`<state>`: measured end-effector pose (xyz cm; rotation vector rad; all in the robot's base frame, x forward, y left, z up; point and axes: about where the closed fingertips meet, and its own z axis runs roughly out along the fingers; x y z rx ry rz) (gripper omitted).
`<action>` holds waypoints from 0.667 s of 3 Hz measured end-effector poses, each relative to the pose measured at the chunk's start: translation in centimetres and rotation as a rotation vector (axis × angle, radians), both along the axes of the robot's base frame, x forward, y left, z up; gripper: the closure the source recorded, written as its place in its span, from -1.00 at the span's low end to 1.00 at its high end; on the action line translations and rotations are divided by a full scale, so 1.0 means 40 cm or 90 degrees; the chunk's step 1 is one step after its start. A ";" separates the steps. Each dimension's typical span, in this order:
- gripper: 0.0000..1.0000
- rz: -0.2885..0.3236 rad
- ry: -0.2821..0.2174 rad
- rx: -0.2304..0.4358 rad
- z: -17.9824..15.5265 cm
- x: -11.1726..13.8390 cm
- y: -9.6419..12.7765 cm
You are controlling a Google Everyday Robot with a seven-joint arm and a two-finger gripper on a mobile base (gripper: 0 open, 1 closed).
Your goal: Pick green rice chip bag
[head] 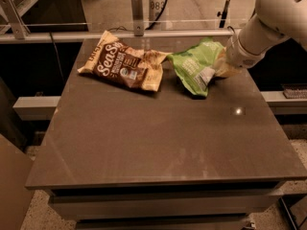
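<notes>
The green rice chip bag (194, 70) is light green with a white label panel. It is at the back right of the table, tilted up on its right side. My gripper (221, 67) is at the bag's right edge, shut on it, with the white arm (273, 18) reaching in from the upper right. The bag's left corner nearly touches the brown bag.
A larger brown-and-cream "Sens" bag (123, 61) lies at the back left of the dark table (158, 143). A metal rail (120, 35) runs behind the table. A ledge (283, 97) sits to the right.
</notes>
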<state>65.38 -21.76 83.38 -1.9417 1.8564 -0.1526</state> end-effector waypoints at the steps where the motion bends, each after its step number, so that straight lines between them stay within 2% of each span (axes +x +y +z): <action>1: 1.00 0.000 0.000 0.000 0.007 0.000 0.000; 2: 1.00 0.000 0.000 0.000 0.007 0.000 0.000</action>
